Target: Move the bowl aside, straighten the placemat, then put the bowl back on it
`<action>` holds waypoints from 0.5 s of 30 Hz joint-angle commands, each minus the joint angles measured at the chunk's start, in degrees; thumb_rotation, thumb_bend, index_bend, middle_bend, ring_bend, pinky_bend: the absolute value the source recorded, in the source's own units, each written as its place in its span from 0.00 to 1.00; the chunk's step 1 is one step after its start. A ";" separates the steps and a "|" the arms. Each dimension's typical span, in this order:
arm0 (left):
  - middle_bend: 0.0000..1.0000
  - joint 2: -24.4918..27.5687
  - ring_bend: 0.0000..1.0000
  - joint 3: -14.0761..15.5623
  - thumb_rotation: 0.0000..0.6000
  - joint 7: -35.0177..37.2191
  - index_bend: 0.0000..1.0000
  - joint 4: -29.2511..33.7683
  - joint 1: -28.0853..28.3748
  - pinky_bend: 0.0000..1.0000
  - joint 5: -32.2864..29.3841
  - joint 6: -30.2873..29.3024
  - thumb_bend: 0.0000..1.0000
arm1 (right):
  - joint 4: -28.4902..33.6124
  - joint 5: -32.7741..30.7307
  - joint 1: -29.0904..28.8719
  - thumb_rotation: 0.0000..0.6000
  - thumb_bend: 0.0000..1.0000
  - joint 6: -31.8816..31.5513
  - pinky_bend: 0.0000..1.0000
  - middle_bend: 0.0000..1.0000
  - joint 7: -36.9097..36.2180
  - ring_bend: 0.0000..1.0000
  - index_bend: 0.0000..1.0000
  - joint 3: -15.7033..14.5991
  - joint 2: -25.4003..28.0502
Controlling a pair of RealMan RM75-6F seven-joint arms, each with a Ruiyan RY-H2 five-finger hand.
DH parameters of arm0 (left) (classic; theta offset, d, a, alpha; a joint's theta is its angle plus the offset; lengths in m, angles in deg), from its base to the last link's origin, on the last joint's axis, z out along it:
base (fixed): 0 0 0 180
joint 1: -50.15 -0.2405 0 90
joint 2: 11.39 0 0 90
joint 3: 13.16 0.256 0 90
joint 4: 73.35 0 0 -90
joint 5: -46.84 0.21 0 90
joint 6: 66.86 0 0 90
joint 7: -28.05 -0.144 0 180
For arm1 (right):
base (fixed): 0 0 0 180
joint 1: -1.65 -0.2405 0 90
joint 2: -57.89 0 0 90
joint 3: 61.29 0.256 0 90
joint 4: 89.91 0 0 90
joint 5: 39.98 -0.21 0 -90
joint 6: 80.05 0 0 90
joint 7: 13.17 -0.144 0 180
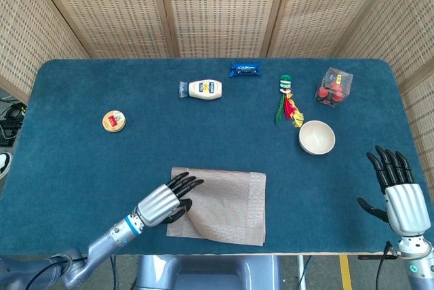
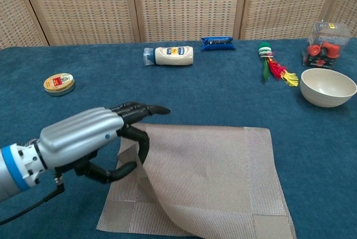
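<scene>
A: Where is the placemat?

B: It lies on the blue table, near the front edge and a little left of centre. Its left part is lifted off the cloth and bulges up in a curl; the right part lies flat.

A: What lifts it?

B: The left hand. It pinches the mat's left edge, thumb under the fabric, index finger curled down against the thumb, and the other three fingers stretched out over the top. The chest view shows this most plainly: the silver back of the hand sits above the raised corner.

A: And the bowl?

B: Off the mat, well to its right and further back, standing upright on the table. In the chest view the bowl is at the right side, with nothing touching it.

A: The right hand?

B: It is near the table's front right corner, fingers spread and pointing up, holding nothing. It is apart from the bowl.

A: What else is on the table?

B: Along the back, a white squeeze bottle lying on its side, a small blue packet, a red, green and yellow tassel and a clear box with red pieces. The tassel and the box are just behind the bowl. On the left sits a round tin, well apart from everything else
</scene>
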 commanded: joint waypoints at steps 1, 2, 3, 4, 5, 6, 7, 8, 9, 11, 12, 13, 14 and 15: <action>0.00 2.19 0.00 -9.76 1.00 0.08 0.81 11.76 0.27 0.00 -15.68 8.68 0.58 | -0.01 0.12 -0.01 1.00 0.00 0.02 0.00 0.00 0.11 0.00 0.08 -0.08 -0.06; 0.00 2.79 0.00 -11.78 1.00 0.21 0.82 13.18 0.64 0.00 -18.27 9.62 0.58 | 0.00 0.18 0.01 1.00 0.00 -0.01 0.00 0.00 0.16 0.00 0.08 -0.10 -0.07; 0.00 3.12 0.00 -12.92 1.00 0.17 0.82 13.85 0.90 0.00 -19.64 10.11 0.58 | 0.02 0.22 0.02 1.00 0.00 -0.05 0.00 0.00 0.18 0.00 0.08 -0.11 -0.08; 0.00 3.43 0.00 -14.24 1.00 0.26 0.82 14.39 1.09 0.00 -21.03 10.30 0.58 | 0.04 0.26 0.03 1.00 0.00 -0.08 0.00 0.00 0.20 0.00 0.08 -0.13 -0.08; 0.00 3.88 0.00 -16.00 1.00 0.36 0.82 14.93 1.36 0.00 -22.83 10.46 0.58 | 0.07 0.32 0.05 1.00 0.00 -0.18 0.00 0.00 0.28 0.00 0.08 -0.12 -0.06; 0.00 4.35 0.00 -17.65 1.00 0.24 0.82 15.09 1.65 0.00 -24.42 10.54 0.58 | 0.11 0.39 0.07 1.00 0.00 -0.24 0.00 0.00 0.32 0.00 0.08 -0.12 -0.04; 0.00 4.62 0.00 -18.46 1.00 0.02 0.82 15.04 1.85 0.00 -25.24 10.64 0.58 | 0.15 0.43 0.07 1.00 0.00 -0.27 0.00 0.00 0.34 0.00 0.08 -0.13 -0.03; 0.00 5.04 0.00 -19.83 1.00 -0.40 0.82 14.58 2.17 0.00 -26.55 10.67 0.58 | 0.20 0.50 0.08 1.00 0.00 -0.30 0.00 0.00 0.38 0.00 0.08 -0.15 -0.01; 0.00 5.42 0.00 -20.99 1.00 -0.80 0.82 14.06 2.45 0.00 -27.95 10.86 0.58 | 0.25 0.56 0.07 1.00 0.00 -0.33 0.00 0.00 0.42 0.00 0.08 -0.16 0.01; 0.00 5.82 0.00 -22.24 1.00 -0.87 0.82 13.41 2.77 0.00 -29.55 11.29 0.58 | 0.30 0.64 0.07 1.00 0.00 -0.35 0.00 0.00 0.47 0.00 0.08 -0.19 0.02; 0.00 6.15 0.00 -23.27 1.00 -0.57 0.82 12.85 2.96 0.00 -30.92 11.67 0.58 | 0.35 0.70 0.08 1.00 0.00 -0.36 0.00 0.00 0.52 0.00 0.08 -0.22 0.03; 0.00 6.68 0.00 -24.70 1.00 -0.20 0.82 11.94 3.26 0.00 -33.12 12.51 0.58 | 0.42 0.76 0.09 1.00 0.00 -0.40 0.00 0.00 0.59 0.00 0.08 -0.23 0.04; 0.00 6.98 0.00 -25.41 1.00 -0.13 0.82 11.35 3.46 0.00 -34.27 12.97 0.59 | 0.45 0.77 0.10 1.00 0.00 -0.40 0.00 0.00 0.64 0.00 0.08 -0.23 0.04; 0.00 7.32 0.00 -26.34 1.00 -0.10 0.82 10.38 3.70 0.00 -35.85 13.47 0.59 | 0.50 0.78 0.10 1.00 0.00 -0.38 0.00 0.00 0.71 0.00 0.08 -0.25 0.05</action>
